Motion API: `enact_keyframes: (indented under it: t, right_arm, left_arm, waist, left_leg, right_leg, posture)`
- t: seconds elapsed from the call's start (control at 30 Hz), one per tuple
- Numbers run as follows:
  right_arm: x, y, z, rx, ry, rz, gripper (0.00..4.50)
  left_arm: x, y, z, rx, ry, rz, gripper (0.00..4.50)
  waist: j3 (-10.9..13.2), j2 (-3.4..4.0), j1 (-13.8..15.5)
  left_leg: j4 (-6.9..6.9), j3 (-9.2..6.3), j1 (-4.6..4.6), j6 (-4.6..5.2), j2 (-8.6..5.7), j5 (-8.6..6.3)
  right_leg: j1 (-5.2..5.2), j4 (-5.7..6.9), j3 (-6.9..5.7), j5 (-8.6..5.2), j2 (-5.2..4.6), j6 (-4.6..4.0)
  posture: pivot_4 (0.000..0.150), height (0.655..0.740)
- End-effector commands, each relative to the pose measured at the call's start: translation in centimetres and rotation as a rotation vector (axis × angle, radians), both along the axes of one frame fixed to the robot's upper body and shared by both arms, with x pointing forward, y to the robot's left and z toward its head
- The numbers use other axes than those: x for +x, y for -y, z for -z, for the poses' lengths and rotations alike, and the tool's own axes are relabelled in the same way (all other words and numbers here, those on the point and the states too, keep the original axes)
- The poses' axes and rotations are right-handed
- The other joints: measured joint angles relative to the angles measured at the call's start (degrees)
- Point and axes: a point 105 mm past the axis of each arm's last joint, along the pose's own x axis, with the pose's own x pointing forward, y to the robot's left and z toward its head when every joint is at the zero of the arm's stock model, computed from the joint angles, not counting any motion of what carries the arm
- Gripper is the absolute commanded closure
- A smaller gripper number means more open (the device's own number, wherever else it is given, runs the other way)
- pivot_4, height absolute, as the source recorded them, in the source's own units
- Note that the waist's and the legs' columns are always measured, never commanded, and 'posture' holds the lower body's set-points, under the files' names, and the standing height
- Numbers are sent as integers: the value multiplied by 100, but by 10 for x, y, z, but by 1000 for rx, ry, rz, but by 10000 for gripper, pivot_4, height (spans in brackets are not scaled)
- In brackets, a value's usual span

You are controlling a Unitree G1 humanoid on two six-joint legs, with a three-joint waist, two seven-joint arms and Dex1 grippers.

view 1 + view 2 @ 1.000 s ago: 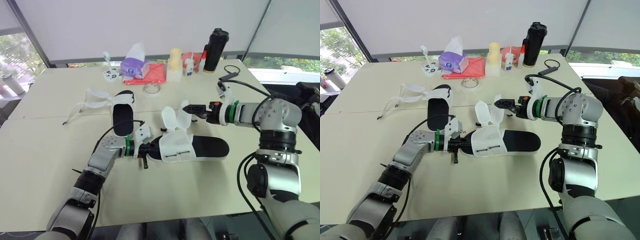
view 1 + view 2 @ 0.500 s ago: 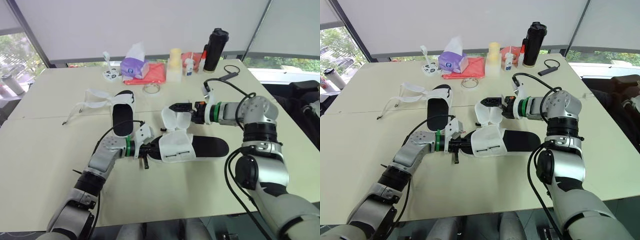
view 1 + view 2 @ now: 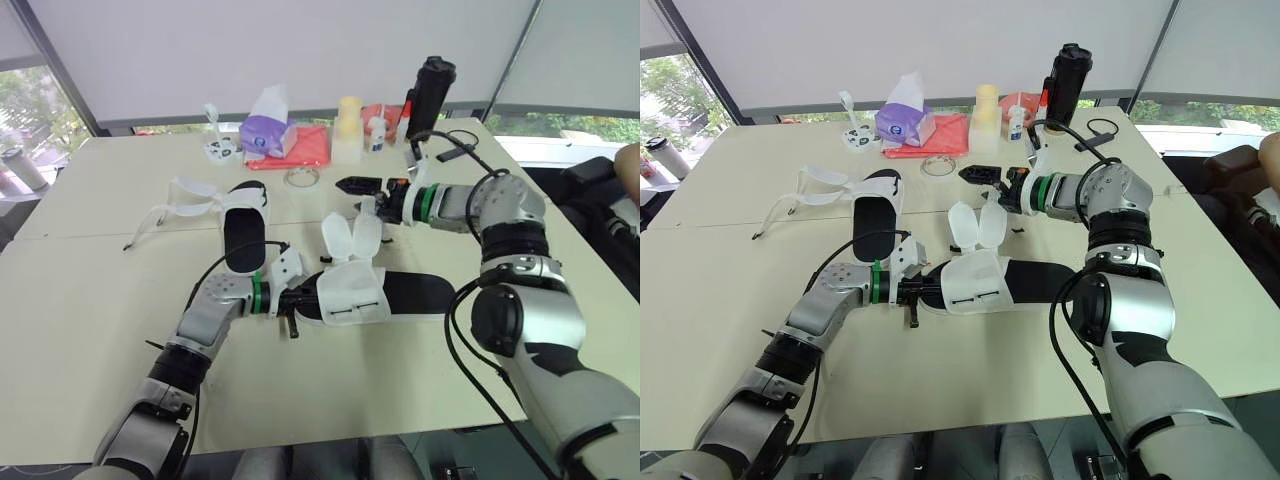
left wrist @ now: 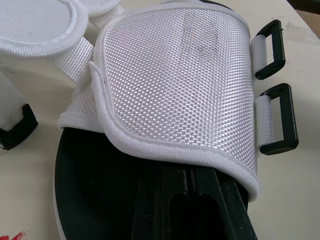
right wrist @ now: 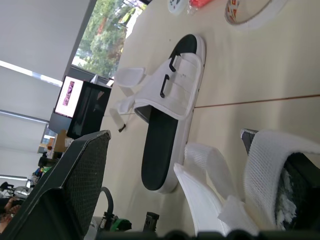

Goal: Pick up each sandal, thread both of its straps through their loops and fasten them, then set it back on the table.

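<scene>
Just beyond the near sandal's (image 3: 400, 293) upright straps (image 3: 350, 237), your right gripper (image 3: 347, 185), fingers (image 5: 75, 185) spread, is working at the end of one strap, so threading is probably still under way; your left gripper (image 3: 290, 298) is shut, its fingers tucked under the sandal's upper.

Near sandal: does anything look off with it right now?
Yes: the near sandal is unfastened. Its two straps stick up loose beside the upper, and both black loops are empty. The far sandal lies undone too.
</scene>
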Motion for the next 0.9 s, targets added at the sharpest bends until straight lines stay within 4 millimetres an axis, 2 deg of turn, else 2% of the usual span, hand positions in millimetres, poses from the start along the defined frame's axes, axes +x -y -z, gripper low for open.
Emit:
enact_keyframes:
  t: [0.03,0.3,0.77,0.87,0.9]
  right_arm:
    - [6,9,-33,56,97,37,0]
    - [12,16,-44,96,121,80,0]
    - [15,14,-48,104,140,85,0]
    - [15,14,-50,103,153,84,8765]
    - [15,13,-51,101,159,82,13130]
  left_arm:
    - [-6,3,11,30,-27,13,44767]
    - [-5,4,11,34,-22,18,44767]
    - [-6,4,12,36,-20,16,44767]
    - [-7,4,12,35,-20,14,45000]
    - [-7,4,12,35,-21,14,45000]
  waist:
    - [0,0,0]
    - [0,0,-5]
    - [0,1,-3]
    - [0,1,-4]
    - [1,1,-4]
  left_leg:
    - [0,0,0,0,0,0]
    - [-1,0,0,0,0,0]
    - [-2,0,0,0,0,0]
    - [-2,0,0,0,0,0]
    - [-2,0,0,0,0,0]
  right_leg:
    - [0,0,0,0,0,0]
    - [0,0,0,0,0,0]
    - [-1,0,1,0,0,0]
    - [0,0,1,0,0,0]
    - [0,0,1,0,0,0]
  posture:
    - [1500,7400]
    - [1500,7400]
    - [1500,7400]
    - [1500,7400]
    - [1500,7400]
